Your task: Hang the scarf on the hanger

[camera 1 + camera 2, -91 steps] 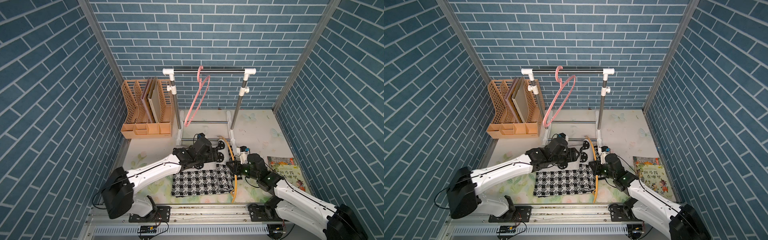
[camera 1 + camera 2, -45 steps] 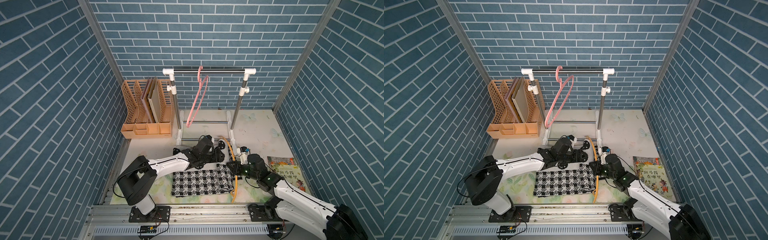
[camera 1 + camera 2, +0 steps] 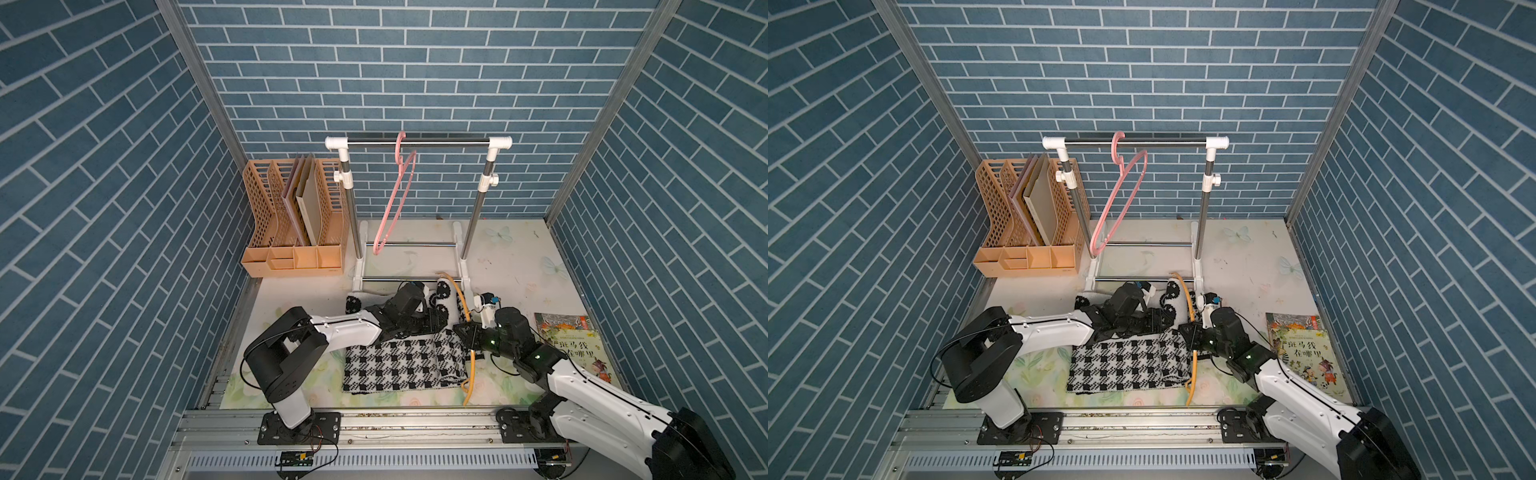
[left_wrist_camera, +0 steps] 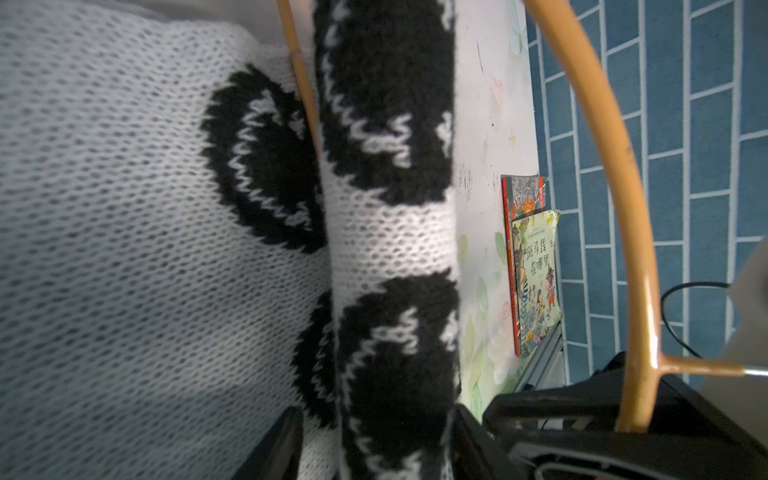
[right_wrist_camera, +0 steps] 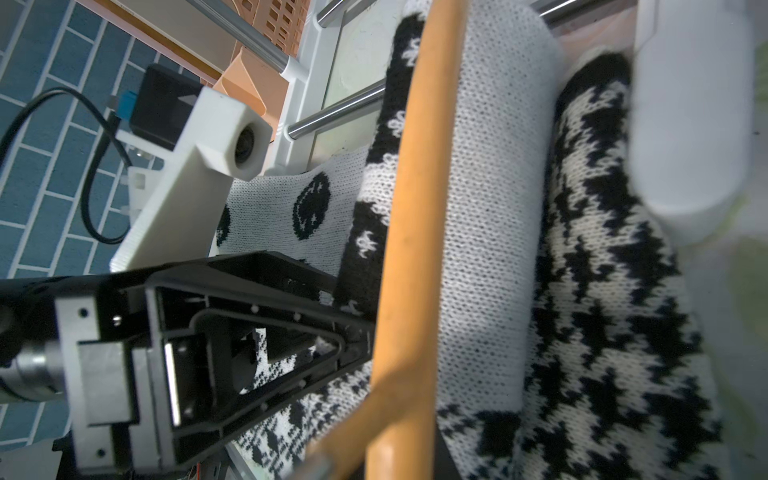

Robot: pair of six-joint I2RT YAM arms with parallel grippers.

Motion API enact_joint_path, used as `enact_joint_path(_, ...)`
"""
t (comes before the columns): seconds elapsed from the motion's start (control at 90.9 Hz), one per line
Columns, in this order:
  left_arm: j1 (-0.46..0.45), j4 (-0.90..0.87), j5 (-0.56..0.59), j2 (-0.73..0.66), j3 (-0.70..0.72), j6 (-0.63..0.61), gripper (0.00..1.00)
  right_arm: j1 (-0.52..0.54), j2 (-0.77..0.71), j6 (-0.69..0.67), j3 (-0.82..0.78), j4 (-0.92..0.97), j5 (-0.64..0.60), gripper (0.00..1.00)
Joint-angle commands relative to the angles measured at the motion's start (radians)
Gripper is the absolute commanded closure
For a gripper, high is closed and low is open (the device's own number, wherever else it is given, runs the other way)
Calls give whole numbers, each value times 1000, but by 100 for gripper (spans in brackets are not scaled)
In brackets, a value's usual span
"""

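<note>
The black-and-white knitted scarf [image 3: 399, 365] lies on the table, its far end bunched up by the rack's foot. An orange hanger [image 3: 471, 361] stands over the scarf's right end, and the cloth passes through it. My right gripper [image 3: 467, 334] is shut on the hanger's [image 5: 415, 208] upper part, near the hook. My left gripper [image 3: 436, 328] reaches in from the left. In the left wrist view its jaws straddle a raised fold of the scarf [image 4: 390, 249]. One finger touches the fold, and the other finger [image 4: 282, 440] stands a little off it.
A pink hanger [image 3: 395, 199] hangs from the clothes rack's bar [image 3: 440, 142] at the back. A tan file organizer [image 3: 291, 224] stands at the back left. A picture book [image 3: 573, 349] lies at the right edge, beside my right arm.
My left arm has stretched lower over the table, and its jaws have narrowed round the scarf fold. The right gripper and the orange hanger have stayed put.
</note>
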State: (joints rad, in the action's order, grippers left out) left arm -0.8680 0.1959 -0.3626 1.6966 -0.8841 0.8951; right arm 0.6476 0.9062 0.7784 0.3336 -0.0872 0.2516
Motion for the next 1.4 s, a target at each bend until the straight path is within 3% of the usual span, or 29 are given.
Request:
enact_joint_path(0.0, 5, 24, -24, 17, -24, 5, 47, -7, 15, -13, 5, 102, -27, 84)
enact_joint_path(0.099, 6, 20, -23, 15, -21, 4, 61, -8, 14, -11, 6, 105, -26, 84)
enact_joint_path(0.264, 7, 10, -34, 4, -16, 9, 100, -8, 11, 1, 14, 105, -26, 92)
enact_joint_path(0.341, 10, -18, -18, -19, -19, 4, 100, -7, 12, 7, 25, 101, -21, 100)
enact_joint_path(0.671, 36, -119, 42, -180, 36, -13, 100, -8, 33, 30, 86, 45, 47, 100)
enact_joint_path(0.935, 73, -227, 75, -312, 72, -29, 100, 7, 92, 128, 119, -143, 129, 100)
enact_joint_path(1.386, 216, -489, 96, -500, 69, -130, 100, 105, 264, 221, 197, -347, 117, 100)
